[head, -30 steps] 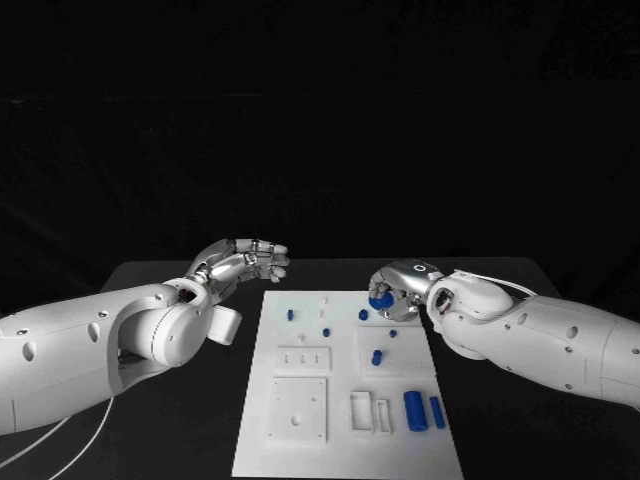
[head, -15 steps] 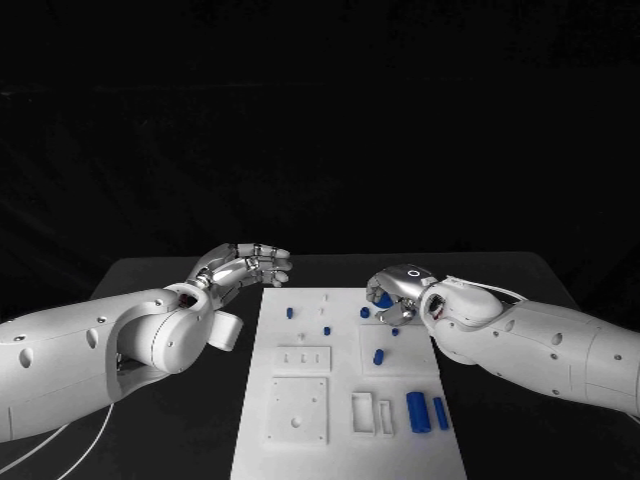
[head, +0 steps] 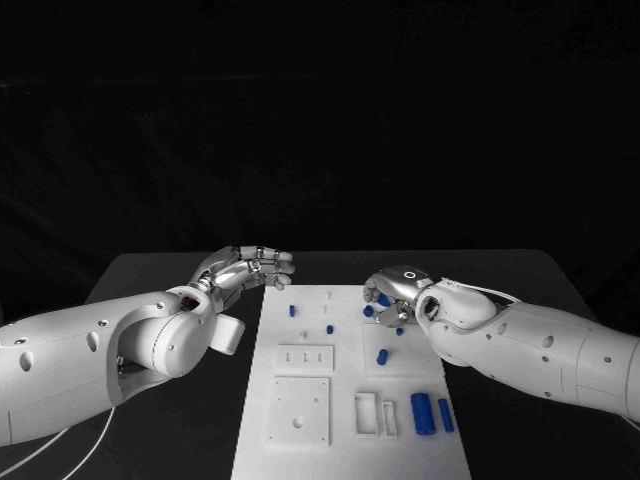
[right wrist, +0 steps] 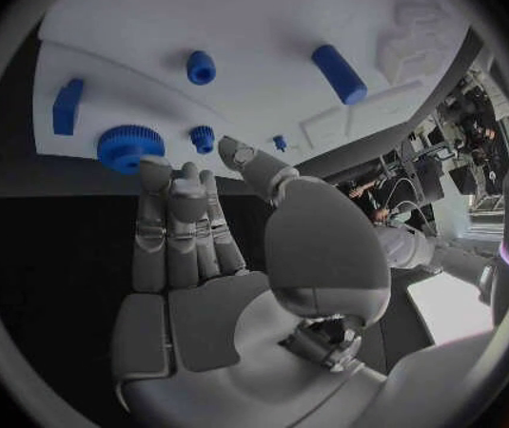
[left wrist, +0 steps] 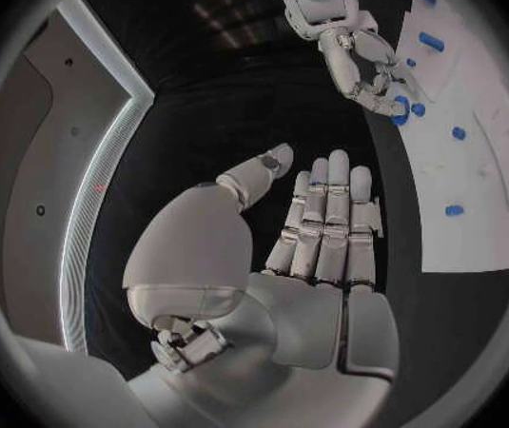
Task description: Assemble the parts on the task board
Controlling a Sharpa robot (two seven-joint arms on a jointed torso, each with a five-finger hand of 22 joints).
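Gear work is the step in hand, as I judge it: the right robot hand (head: 392, 293) is down at the far right part of the task board (head: 299, 440), its fingers stretched out and nearly together, with nothing in them. The right wrist view shows the fingertips (right wrist: 155, 173) just short of a blue toothed wheel (right wrist: 130, 145) that lies flat on the white plate, with a smaller blue gear (right wrist: 203, 138) just beside it and a short blue peg (right wrist: 201, 67) further in. Whether a fingertip already touches the wheel I cannot tell.

To do this well, the hand should close with thumb and one finger on opposite sides of the wheel's rim, keeping clear of the small gear so it is not knocked aside. A light pinch should serve, since the toothed edge gives grip; lift straight up before any sideways move.

The left robot hand (head: 245, 267) waits near the board's far left corner above the tabletop (head: 147, 275), its fingers straight and side by side and holding nothing. Two long blue cylinders (head: 421, 412) lie near the board's near right corner
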